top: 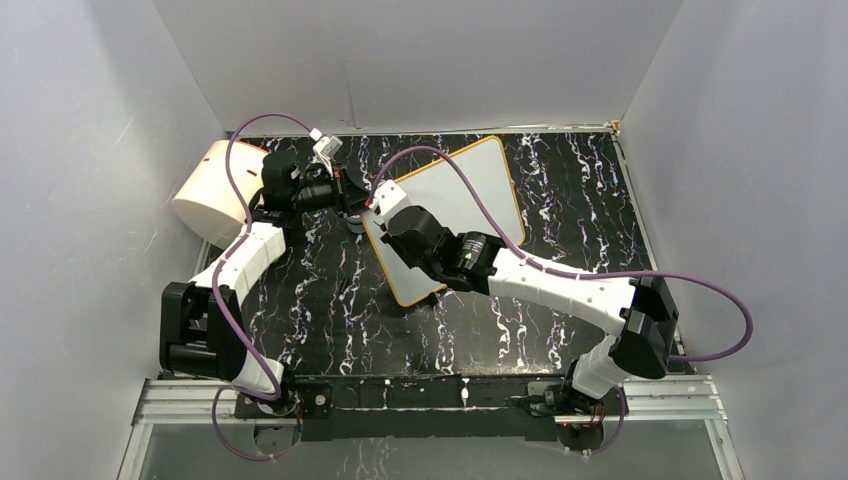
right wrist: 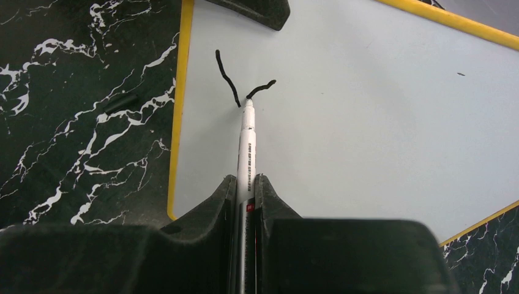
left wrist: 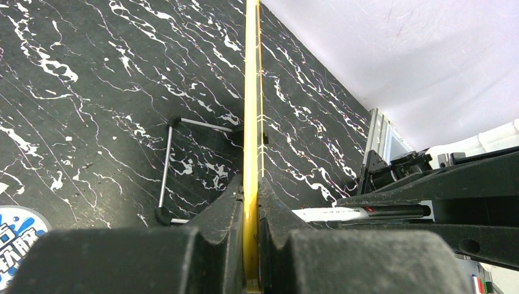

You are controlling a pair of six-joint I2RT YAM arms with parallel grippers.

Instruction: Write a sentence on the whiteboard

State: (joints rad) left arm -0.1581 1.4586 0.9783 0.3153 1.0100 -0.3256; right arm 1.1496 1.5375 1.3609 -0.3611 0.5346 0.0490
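Note:
The whiteboard [top: 470, 185], white with an orange-yellow rim, is held tilted above the black marbled table. My left gripper [top: 352, 205] is shut on its left rim, seen edge-on as a yellow strip [left wrist: 251, 122] between the jaws [left wrist: 251, 187]. My right gripper [top: 385, 215] is shut on a white marker [right wrist: 248, 141], which also shows in the left wrist view [left wrist: 343, 214]. The marker's tip touches the board near the board's corner. Of the sentence, only two short black strokes [right wrist: 226, 76] show, meeting in a V at the tip. The rest of the board is blank.
A big cream cylinder [top: 215, 190] lies at the back left beside the left arm. A thin wire stand [left wrist: 165, 171] lies on the table by the board's rim. A small black cap-like piece [right wrist: 120, 101] lies left of the board. Grey walls enclose the table.

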